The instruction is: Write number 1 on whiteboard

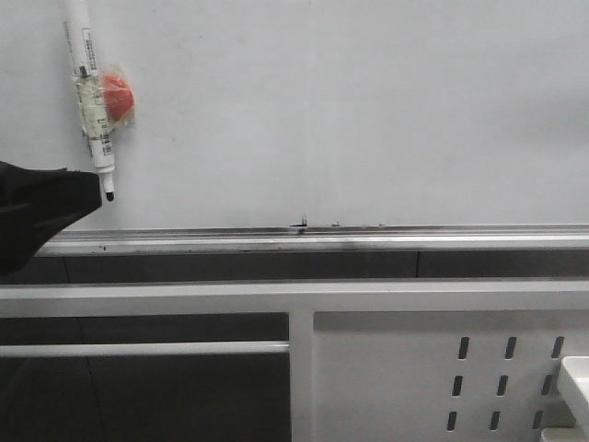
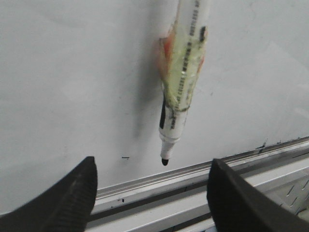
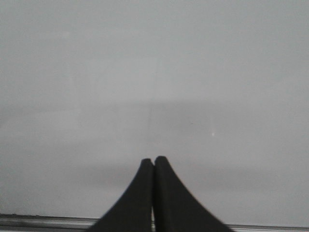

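Pale grey-white glossy whiteboard (image 1: pixel 368 110) bare above silvery metal rail (image 1: pixel 368 238), white marker pen (image 1: pixel 92 92) seen upright, tip down, black left gripper (image 2: pixel 152 193) spread wide below it, black right gripper (image 3: pixel 154 166) pressed closed, empty.

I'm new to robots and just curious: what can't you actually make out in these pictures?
- Marker pen: its top is cut off by the front view's upper edge.
- What holds the pen on the whiteboard: unclear in both front and left wrist views.
- Left gripper: only its open fingertips show.
- Right gripper: absent from the front view.
- Print on the pen: too small.
- Small dark smudges: too tiny to identify.
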`<state>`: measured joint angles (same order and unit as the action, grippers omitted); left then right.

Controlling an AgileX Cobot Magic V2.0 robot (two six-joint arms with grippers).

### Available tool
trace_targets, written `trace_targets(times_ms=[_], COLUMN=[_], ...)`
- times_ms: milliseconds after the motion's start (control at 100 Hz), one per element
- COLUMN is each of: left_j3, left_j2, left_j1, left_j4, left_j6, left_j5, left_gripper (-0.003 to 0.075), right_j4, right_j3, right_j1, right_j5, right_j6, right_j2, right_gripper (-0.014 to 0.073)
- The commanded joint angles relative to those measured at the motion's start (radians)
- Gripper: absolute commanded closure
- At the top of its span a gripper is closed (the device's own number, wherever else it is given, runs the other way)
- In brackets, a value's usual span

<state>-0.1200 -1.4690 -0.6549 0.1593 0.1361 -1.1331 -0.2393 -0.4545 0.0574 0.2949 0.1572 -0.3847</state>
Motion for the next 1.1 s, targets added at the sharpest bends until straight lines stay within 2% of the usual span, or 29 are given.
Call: trace_targets(times_ms=[0, 610, 660, 730, 860, 1090], left_j3=[-0.040, -0.124, -0.124, -0.126, -0.128, -0.128], left_j2=[-0.012, -0.045, -0.047, -0.052, -0.054, -0.054], left_j1=[-0.011, -0.011, -0.011, -0.011, -0.011, -0.011], left_j4=[0.010, 0.004, 0.004, 0.003, -0.021, -0.023], left_j6=[0.044, 0.047, 0.047, 0.047, 0.047, 0.047], left_j5=[-0.228, -0.228, -0.228, -0.228, -0.228, -0.228], left_gripper=[0.0281, 0.0294, 0.0330, 0.0433, 0.0743, 0.0740], right_j4=[0.007, 0.007, 0.007, 0.007, 0.007, 0.007], right_j3=[-0.036, -0.036, -0.036, -0.036, -0.036, -0.036], right_j1=[-0.003, -0.003, -0.003, -0.003, -0.003, -0.003], right_j5=[-0.067, -0.057, -0.057, -0.057, -0.057, -0.041], right_j6=[0.013, 0.013, 0.013, 0.013, 0.013, 0.013], right_j2=[-0.014, -0.014, -0.014, -0.014, -0.014, -0.014], right_gripper=[0.0663, 0.0663, 0.0663, 0.0663, 0.0663, 0.0663])
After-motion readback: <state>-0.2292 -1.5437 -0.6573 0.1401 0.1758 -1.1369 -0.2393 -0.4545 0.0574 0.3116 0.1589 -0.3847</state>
